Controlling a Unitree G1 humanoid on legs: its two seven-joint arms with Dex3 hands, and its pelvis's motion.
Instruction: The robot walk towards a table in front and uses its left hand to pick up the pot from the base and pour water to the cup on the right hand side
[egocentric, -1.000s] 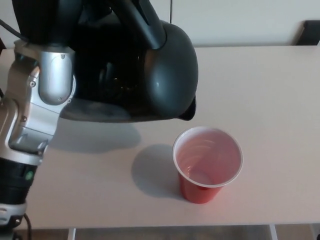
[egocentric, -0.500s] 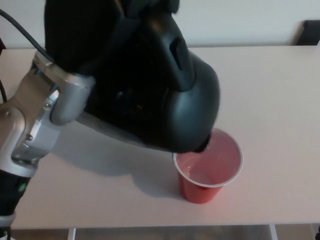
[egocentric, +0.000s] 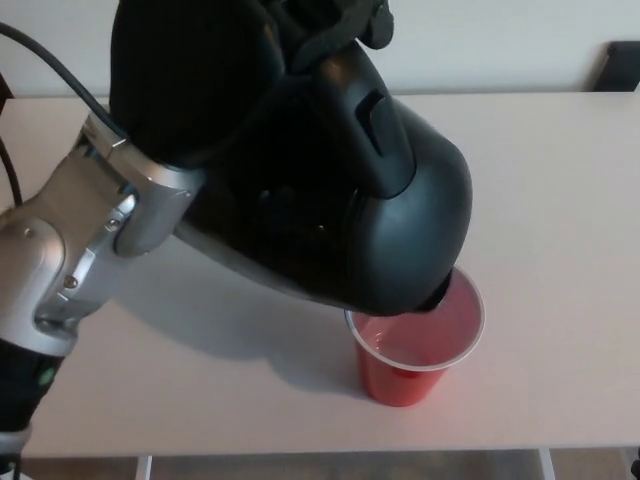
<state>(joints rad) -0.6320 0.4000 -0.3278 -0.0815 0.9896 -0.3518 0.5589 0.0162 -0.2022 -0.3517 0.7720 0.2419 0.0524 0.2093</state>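
Gripping black pot (egocentric: 340, 200), left hand (egocentric: 190, 80), spout over red cup (egocentric: 415, 345), no readable labels

This looks like a plain indoor room set up for testing, such as a lab or an office, though little shows to settle which. A bare, pale surface (egocentric: 560, 200) fills most of the head view, backed by a plain light wall (egocentric: 480, 40) with the corner of some dark object (egocentric: 622, 66) at its far right edge. The only household things are a black pot (egocentric: 330, 200) and a red disposable cup (egocentric: 415, 345) standing on that surface.
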